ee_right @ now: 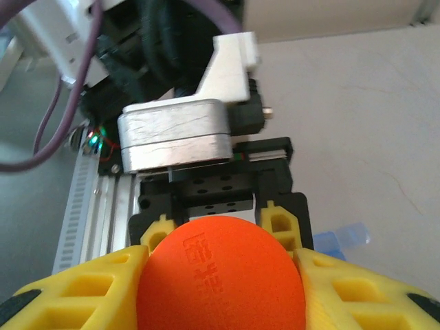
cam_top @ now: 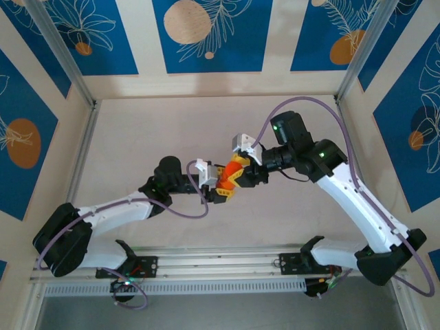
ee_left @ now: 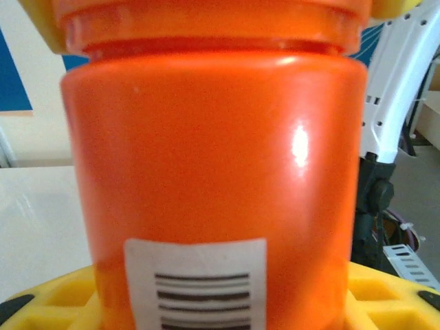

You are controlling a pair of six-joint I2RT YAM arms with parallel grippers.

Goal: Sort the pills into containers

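Orange and glossy, the bottle (cam_top: pixel 232 175) is clamped low on its body by the left jaws, which are about half open around it. Its cap (ee_right: pixel 220 282) is pinched from both sides by the right jaws. The bottle is thus held between the two sets of jaws, seemingly clear of the counter (cam_top: pixel 137 137). No pills can be seen. Beyond the right jaws, a translucent blue corner on the counter is taken to be the containers (ee_right: pixel 347 237). That strip is judged light, thin-walled and apt to skid, so it is best gripped gently across its narrow width. The smooth bottle may slip if the cap is twisted.
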